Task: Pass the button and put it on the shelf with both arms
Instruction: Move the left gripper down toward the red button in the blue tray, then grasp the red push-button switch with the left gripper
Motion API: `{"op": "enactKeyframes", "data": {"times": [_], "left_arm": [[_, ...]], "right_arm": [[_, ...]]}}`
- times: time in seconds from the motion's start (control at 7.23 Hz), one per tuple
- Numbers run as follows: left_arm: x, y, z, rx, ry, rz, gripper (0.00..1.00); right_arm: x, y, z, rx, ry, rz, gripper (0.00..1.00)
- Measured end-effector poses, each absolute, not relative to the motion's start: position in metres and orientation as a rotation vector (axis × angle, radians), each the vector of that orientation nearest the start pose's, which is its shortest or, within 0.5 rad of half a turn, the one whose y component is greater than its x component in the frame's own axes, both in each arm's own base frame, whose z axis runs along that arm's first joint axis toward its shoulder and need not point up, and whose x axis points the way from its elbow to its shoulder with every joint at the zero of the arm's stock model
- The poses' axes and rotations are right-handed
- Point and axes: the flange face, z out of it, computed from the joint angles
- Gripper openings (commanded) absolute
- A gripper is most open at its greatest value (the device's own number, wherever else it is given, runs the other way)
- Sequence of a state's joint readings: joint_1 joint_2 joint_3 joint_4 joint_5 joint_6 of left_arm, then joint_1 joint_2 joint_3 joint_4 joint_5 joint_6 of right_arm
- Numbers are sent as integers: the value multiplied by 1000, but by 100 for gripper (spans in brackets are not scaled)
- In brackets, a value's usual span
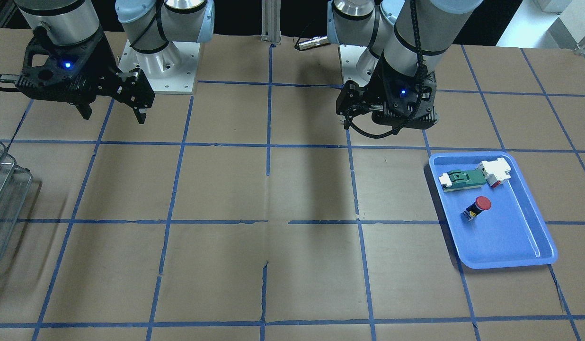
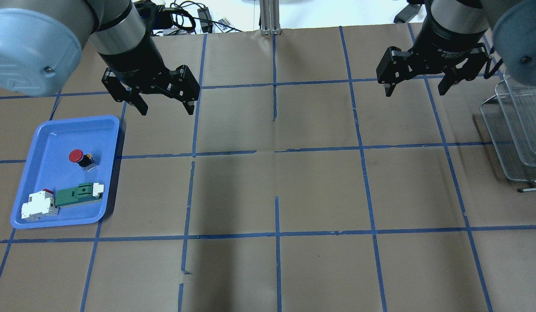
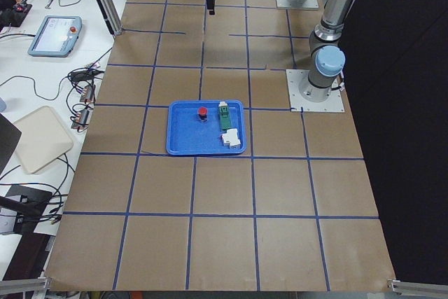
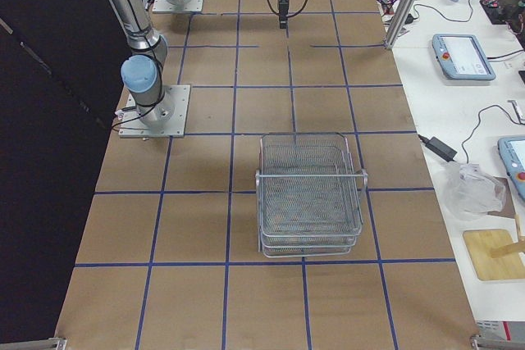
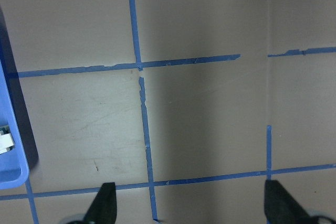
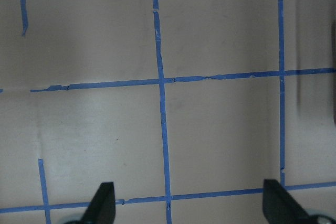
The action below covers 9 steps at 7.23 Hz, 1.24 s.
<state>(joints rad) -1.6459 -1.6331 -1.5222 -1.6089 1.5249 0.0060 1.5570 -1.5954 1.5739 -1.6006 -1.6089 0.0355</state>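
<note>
Blue plastic tray (image 2: pixel 47 138), left edge of the overhead view: red-capped black push button (image 2: pixel 79 158) lies in it, apart from a green-and-white flat component (image 2: pixel 77 196) and a white block with red parts (image 2: pixel 39 206) below. Left gripper (image 2: pixel 166 110), upper left, over the brown paper table (image 2: pixel 272 190): jaws spread, empty. Right gripper (image 2: pixel 414 92), upper right: same. Silver wire-mesh shelf (image 2: pixel 519 130) at the right edge.

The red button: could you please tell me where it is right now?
In the overhead view the button lies in the blue tray on the robot's left side of the table, just beyond the green-and-white component.
</note>
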Motion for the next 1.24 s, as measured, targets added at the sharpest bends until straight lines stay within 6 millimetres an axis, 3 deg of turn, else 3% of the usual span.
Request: {"op": "enactKeyframes", "data": {"times": [0.28,0.55,0.83,1.24], "left_arm": [[-169,-504,476,121,3166,76,100],[-142,-520,462,62,3127,81,100],[-76,-546,434,27,3072,102,100],[27,-557,346,4,3083,154,100]], "right_arm": [[127,-489,501,81,3137,-79,100],[127,-489,501,75,3128,-79,100],[127,-491,503,72,3125,-121,100],[128,-492,503,68,3116,-131,100]]}}
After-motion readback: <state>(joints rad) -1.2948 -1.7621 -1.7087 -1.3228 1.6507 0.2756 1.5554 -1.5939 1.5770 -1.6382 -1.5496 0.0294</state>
